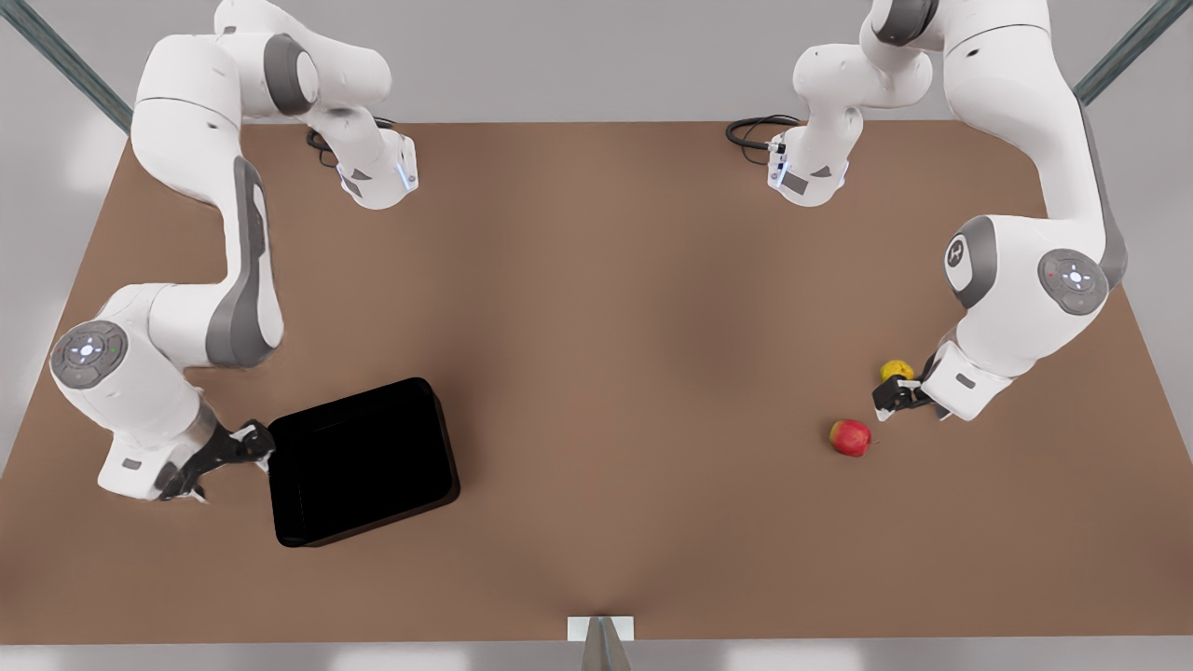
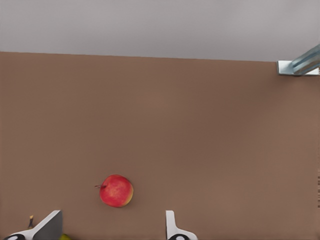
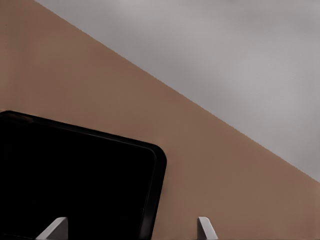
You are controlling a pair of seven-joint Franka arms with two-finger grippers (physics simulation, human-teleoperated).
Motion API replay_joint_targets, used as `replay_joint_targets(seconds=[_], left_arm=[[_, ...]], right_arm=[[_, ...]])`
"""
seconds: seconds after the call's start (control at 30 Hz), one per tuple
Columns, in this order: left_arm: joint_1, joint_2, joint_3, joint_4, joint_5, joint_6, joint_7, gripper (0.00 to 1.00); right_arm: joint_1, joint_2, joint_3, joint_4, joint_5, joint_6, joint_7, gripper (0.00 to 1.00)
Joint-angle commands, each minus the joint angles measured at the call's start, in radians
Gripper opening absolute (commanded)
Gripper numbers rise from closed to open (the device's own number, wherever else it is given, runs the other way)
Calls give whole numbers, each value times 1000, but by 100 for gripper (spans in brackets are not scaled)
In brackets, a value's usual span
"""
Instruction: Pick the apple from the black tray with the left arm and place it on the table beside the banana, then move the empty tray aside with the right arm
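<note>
apple: I've got it sitting on the bare table, out on the front view's right. In my left wrist view it lies just ahead of the fingertips, nothing touching it, stem poking off to one side.

left gripper: hanging just beside the apple, a bit toward the far edge, holding nothing. My wrist cam shows both fingertips spread wide with brown table between them.

banana: partly hidden by the left gripper, tucked right against the left gripper, on the far side from the apple. Can't tell if they actually touch.


black tray: on the front view's left, well apart from the apple, sitting a little crooked to the table edge. Looks empty from where I'm watching, just glossy black.

right gripper: down at the tray's rim on its outer short side. In the right wrist view the fingers look spread, one over the tray, one over the table. Can't tell if it's gripping the rim.

table: plain brown top.
</note>
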Motion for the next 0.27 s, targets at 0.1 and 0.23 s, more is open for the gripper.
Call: replay_joint_targets(seconds=[0.1,0.23], left_arm=[[0,-1,0,0,2,-2,-21,100],[2,-1,2,27,13,-2,-20,100]], right_arm=[[1,-86,22,0,52,-133,-235,100],[1,-86,22,-1,51,-134,-232,100]])
